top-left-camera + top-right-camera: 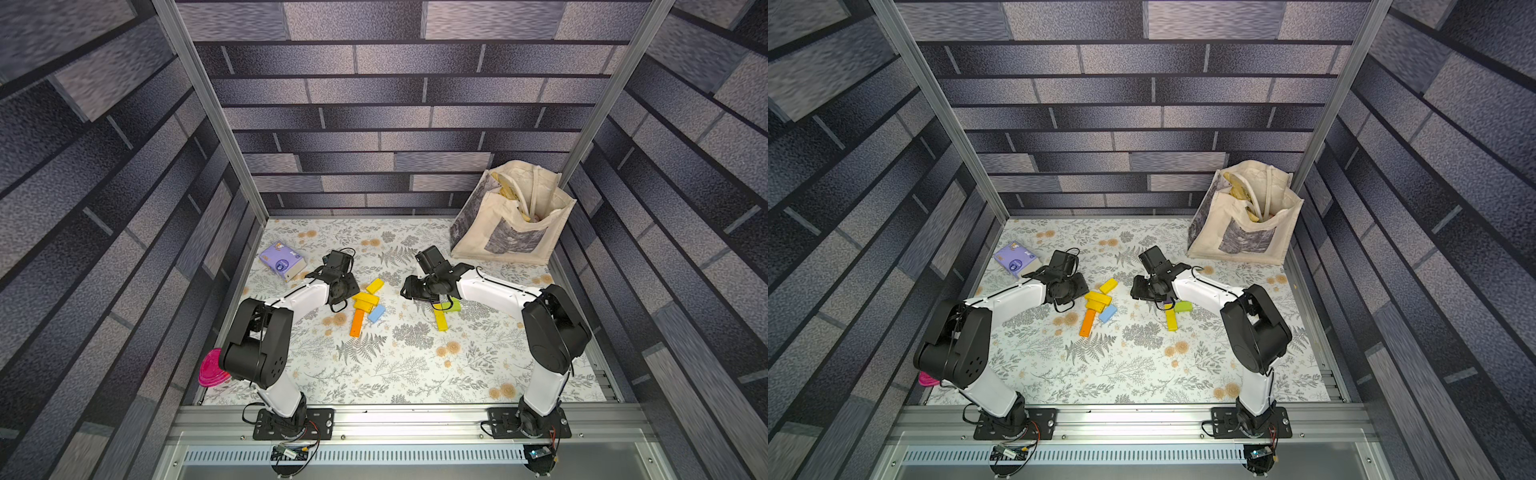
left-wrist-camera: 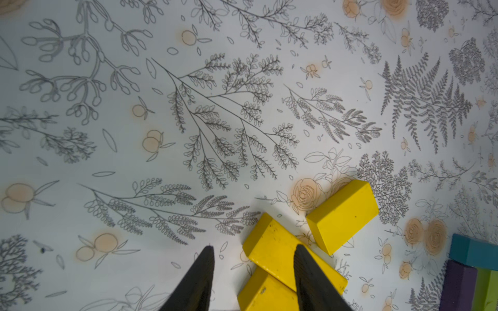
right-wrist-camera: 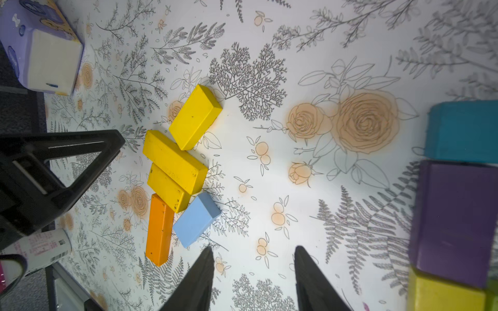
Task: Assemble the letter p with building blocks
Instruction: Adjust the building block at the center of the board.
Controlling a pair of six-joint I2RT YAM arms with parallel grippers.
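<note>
Between patterned walls (image 1: 374, 120), floral tabletop (image 1: 395, 374), blocks (image 1: 365, 300)

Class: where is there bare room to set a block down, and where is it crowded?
Bare: the near half of the table, up to the front rail; the far strip between tissue packet and tote bag. Crowded: mid-table, at the yellow-orange-blue blocks and the lime-yellow blocks.

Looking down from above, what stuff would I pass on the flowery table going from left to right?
In a top view: pink round plastic disc → purple tissue packet → long orange building block → small light blue building block → lime green building block → cream cloth tote bag.
</note>
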